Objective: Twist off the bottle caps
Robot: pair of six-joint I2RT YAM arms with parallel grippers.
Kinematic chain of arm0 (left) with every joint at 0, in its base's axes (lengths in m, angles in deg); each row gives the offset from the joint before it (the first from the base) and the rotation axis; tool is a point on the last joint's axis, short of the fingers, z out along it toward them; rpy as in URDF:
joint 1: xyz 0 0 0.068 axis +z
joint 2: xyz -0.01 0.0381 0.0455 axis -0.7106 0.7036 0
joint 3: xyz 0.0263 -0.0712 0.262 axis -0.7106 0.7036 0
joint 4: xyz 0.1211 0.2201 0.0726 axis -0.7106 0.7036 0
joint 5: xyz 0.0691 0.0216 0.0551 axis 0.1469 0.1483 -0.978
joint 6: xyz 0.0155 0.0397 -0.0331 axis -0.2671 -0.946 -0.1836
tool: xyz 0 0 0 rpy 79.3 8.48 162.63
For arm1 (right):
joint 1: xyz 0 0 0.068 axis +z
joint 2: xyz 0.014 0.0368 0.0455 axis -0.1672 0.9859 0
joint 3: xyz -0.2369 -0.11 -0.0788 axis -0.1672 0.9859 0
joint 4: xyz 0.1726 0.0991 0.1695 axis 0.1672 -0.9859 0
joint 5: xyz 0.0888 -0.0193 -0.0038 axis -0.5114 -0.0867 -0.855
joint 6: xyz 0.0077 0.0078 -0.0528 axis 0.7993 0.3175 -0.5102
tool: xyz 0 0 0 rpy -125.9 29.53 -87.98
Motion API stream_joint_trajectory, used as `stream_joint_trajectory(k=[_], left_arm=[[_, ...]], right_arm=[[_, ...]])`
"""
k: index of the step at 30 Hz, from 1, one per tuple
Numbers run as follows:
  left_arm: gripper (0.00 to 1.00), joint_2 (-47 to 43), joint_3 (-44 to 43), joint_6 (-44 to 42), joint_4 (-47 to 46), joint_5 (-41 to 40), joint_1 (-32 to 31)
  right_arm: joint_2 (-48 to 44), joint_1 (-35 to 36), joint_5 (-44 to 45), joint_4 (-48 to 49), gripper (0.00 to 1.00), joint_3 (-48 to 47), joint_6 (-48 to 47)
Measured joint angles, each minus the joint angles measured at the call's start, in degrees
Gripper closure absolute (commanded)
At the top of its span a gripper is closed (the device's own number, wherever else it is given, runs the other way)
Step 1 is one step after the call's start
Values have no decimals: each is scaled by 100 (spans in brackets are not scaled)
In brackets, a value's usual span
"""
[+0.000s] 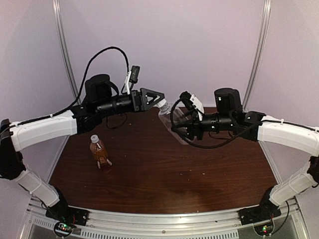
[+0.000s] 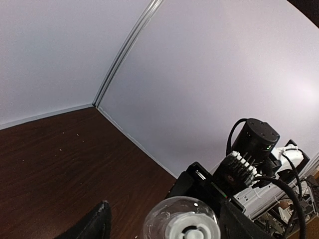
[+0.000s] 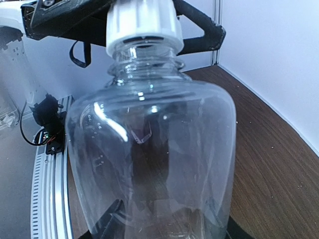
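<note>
My right gripper (image 1: 183, 127) (image 3: 159, 230) is shut on the body of the clear bottle (image 1: 169, 113) (image 3: 149, 149), holding it tilted above the table with its neck toward the left arm. Its white bottle cap (image 1: 162, 105) (image 3: 143, 22) (image 2: 193, 230) sits on the neck. The left gripper (image 1: 159, 102) (image 2: 172, 226) is open, its jaws standing on either side of that cap with a visible gap at the left finger (image 2: 99, 225). The amber bottle (image 1: 100, 155) with a red label stands upright on the table at the left, wearing its own white cap (image 1: 94, 138).
The dark wooden table (image 1: 164, 169) is enclosed by pale walls with metal corner posts (image 1: 64, 50). Cables loop around both wrists (image 1: 107, 52). An aluminium rail (image 1: 159, 221) runs along the near edge between the arm bases.
</note>
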Motion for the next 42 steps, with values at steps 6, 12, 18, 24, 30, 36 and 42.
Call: stream_joint_trajectory(k=[6,12,18,24,30,36,42], left_arm=[[12,-94,195,-295,-376,756,203],[7,-492,350,-903,-717,1585,201],[7,-682,354,-1453,-804,2201,203],[12,-625,356,-1639,-1012,2726,201],[24,-334,358,-1432,-1585,3117,201],[35,-179,361,-1217,-1967,3303,186],[39,-166,361,-1193,-2059,3351,105]], right_arm=[[0,0,-605,7,48,26,-17],[0,0,-1244,24,48,26,-13],[20,0,-2076,236,48,26,170],[160,0,-2787,643,48,28,549],[271,0,-3141,929,48,28,802],[315,0,-3283,1054,48,28,918],[315,0,-3316,1119,48,28,979]])
